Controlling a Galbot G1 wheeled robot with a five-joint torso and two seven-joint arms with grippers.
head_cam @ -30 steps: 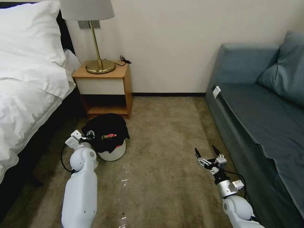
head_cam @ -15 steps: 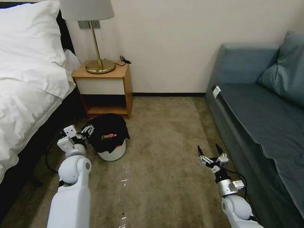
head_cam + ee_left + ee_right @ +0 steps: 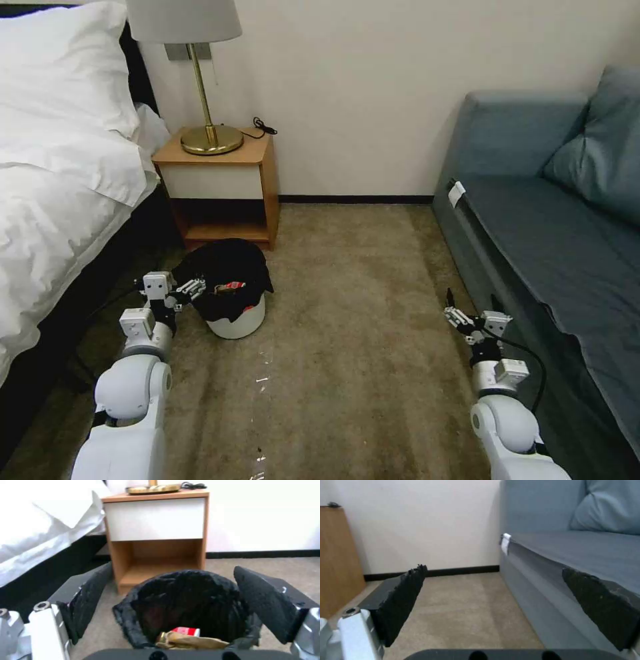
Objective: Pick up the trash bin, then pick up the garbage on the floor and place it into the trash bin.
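Gaping L gripper (image 3: pixel 193 288) beside trash bin (image 3: pixel 235 320)

The room is evenly and softly lit, with no hard shadows. The white bed (image 3: pixel 60 153) is blown out, more so in the left wrist view. The lamp (image 3: pixel 193 73) appears unlit. Shade pools under the nightstand (image 3: pixel 220 180) and beside the bed. Both wrist views are soft, with near fingers (image 3: pixel 263 605) blurred. The bin's (image 3: pixel 233 293) black liner swallows detail. The head view bends slightly at its edges.
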